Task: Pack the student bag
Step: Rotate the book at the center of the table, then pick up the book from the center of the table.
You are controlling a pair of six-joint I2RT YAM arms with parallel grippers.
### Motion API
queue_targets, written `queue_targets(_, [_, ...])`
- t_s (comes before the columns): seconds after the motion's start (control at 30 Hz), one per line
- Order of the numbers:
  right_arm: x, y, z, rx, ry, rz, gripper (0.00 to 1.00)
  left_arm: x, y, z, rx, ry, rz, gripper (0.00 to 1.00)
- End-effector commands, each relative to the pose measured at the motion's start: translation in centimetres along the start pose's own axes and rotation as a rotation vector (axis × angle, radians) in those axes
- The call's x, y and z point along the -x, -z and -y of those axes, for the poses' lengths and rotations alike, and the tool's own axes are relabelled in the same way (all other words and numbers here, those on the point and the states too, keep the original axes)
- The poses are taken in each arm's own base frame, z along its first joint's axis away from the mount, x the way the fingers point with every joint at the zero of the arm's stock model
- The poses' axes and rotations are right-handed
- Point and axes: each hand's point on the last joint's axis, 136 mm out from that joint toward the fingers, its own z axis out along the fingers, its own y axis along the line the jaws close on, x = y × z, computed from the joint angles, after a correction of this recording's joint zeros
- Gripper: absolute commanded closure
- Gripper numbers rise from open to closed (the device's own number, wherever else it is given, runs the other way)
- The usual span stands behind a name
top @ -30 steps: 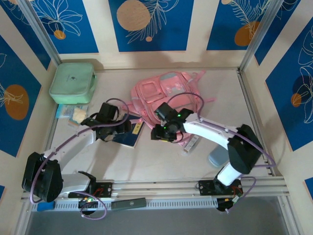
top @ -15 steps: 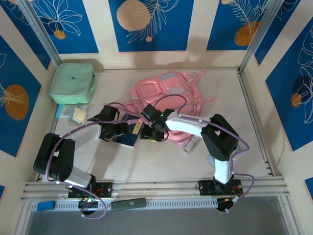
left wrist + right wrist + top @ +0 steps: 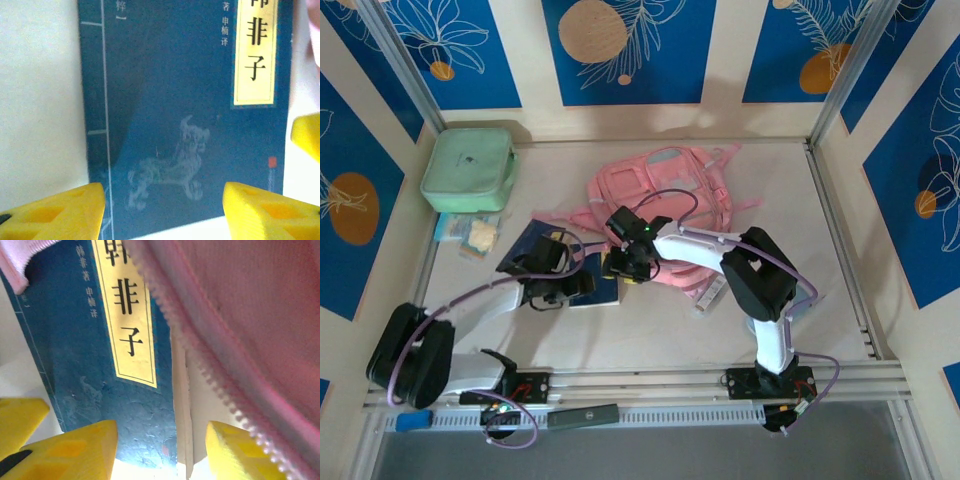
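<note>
Just beyond right gripper [image 3: 623, 266], student bag [image 3: 660, 185]

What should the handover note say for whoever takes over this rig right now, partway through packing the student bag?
Left gripper: open, hovering over the blue book, a finger over each side.
Right gripper: open, straddling the book's long edge beside the student bag's zipper.
Student bag: lying flat mid-table; the book lies at its near left edge, one end under pink fabric. Whether that end is inside a compartment is unclear.
Done: both grippers are at the book.
Left: get the book fully in. The mint-green case and small items beside it sit far left, outside the bag.
</note>
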Motion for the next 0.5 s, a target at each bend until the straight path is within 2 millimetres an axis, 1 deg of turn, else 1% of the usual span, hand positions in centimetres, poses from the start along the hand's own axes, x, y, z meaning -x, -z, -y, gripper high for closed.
queue_targets(0.0, [-0.4, -0.4, 0.7, -0.033, -0.024, -0.035, 0.5, 0.0, 0.9, -1.7, 0.078, 0.048, 0.04, 0.36])
queue_targets(0.1, [-0.4, -0.9, 0.6, -0.035, 0.003, -0.048, 0.51, 0.3, 0.7, -1.9, 0.115, 0.031, 0.016, 0.39])
queue_targets(0.17, [-0.4, -1.3, 0.4, -0.038, 0.016, -0.053, 0.51, 0.4, 0.0, -1.6, 0.097, 0.034, 0.006, 0.41])
queue_targets(0.23, [-0.6, -1.7, 0.2, -0.049, 0.026, -0.061, 0.5, 0.2, -0.8, -1.0, 0.055, 0.038, -0.014, 0.42])
queue_targets(0.4, [-0.9, -2.3, -0.2, -0.06, 0.035, -0.075, 0.51, -0.5, -2.1, -1.2, 0.04, 0.052, -0.042, 0.47])
queue_targets(0.47, [-1.1, -2.3, -0.8, -0.052, 0.052, -0.077, 0.51, -1.0, -2.4, -1.4, 0.04, 0.06, -0.058, 0.49])
